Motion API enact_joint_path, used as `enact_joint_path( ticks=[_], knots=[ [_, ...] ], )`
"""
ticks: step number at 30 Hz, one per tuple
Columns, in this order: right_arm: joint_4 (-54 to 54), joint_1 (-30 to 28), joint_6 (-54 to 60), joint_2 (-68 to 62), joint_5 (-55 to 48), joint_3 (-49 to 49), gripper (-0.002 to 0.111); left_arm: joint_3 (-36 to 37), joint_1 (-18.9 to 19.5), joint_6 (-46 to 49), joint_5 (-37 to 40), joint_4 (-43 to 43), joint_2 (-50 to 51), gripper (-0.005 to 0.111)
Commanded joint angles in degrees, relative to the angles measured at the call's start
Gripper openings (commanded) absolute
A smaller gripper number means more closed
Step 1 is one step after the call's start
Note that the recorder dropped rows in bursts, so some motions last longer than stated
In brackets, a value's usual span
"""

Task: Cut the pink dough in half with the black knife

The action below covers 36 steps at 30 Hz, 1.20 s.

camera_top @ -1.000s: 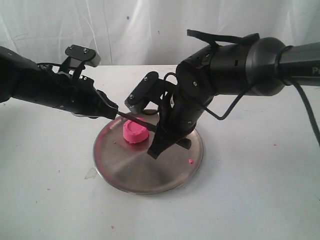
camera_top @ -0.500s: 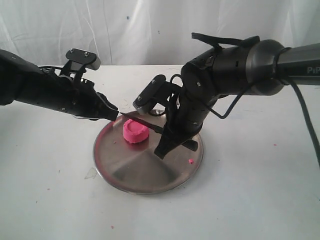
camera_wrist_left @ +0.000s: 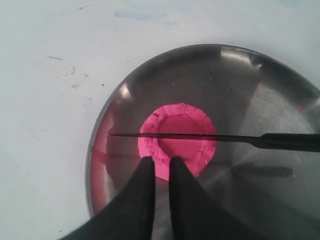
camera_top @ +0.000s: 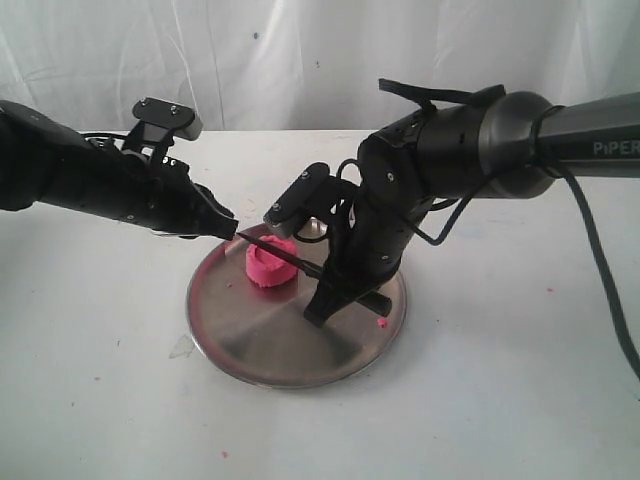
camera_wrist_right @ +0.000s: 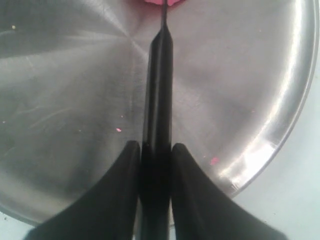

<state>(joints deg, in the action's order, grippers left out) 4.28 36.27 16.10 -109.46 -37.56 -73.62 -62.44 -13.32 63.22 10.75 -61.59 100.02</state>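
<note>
The pink dough (camera_top: 270, 266) is a small round puck on the left part of the steel plate (camera_top: 280, 350). The black knife (camera_top: 283, 255) slopes over the dough, its tip pointing at my left gripper (camera_top: 226, 226). My right gripper (camera_top: 322, 290) is shut on the knife's handle (camera_wrist_right: 157, 100) above the plate's middle. In the left wrist view the blade (camera_wrist_left: 200, 136) crosses the dough (camera_wrist_left: 177, 147) through its middle. The left gripper (camera_wrist_left: 159, 162) hovers at the dough's edge, its fingers (camera_wrist_left: 145, 175) nearly together and holding nothing. Only a sliver of the dough (camera_wrist_right: 172, 2) shows in the right wrist view.
A pink crumb (camera_top: 381, 323) lies near the plate's right rim, and a few specks dot the white table (camera_top: 500, 400). The bulky right arm (camera_top: 470, 150) hangs over the plate's far right side. A white curtain (camera_top: 300, 60) closes the back.
The right arm has shifted and lowered the knife, so the blade now slopes down across the dough's top. The left arm has barely moved.
</note>
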Motion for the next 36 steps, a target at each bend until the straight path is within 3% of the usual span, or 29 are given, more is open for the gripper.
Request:
enact_joint_path(
  ticks=[1, 12, 17, 22, 36],
  knots=[
    [0.2, -0.3, 0.6, 0.0, 0.3, 0.0, 0.000, -3.2, 0.0, 1.3, 0.2, -0.9, 2.8, 0.017],
    [0.2, -0.3, 0.4, 0.0, 0.3, 0.0, 0.000, -12.1, 0.0, 1.0, 2.3, -0.9, 11.3, 0.016],
    [0.2, -0.3, 0.4, 0.0, 0.2, 0.0, 0.000, -14.8, 2.8, 0.7, 8.5, -0.8, 13.6, 0.000],
    [0.2, -0.3, 0.4, 0.0, 0.1, 0.0, 0.000, -17.6, 5.9, -0.7, 12.3, -0.8, 14.9, 0.000],
    [0.2, -0.3, 0.4, 0.0, -1.0, 0.0, 0.000, -21.0, 6.1, -0.3, 13.0, -1.3, 20.3, 0.000]
  ],
)
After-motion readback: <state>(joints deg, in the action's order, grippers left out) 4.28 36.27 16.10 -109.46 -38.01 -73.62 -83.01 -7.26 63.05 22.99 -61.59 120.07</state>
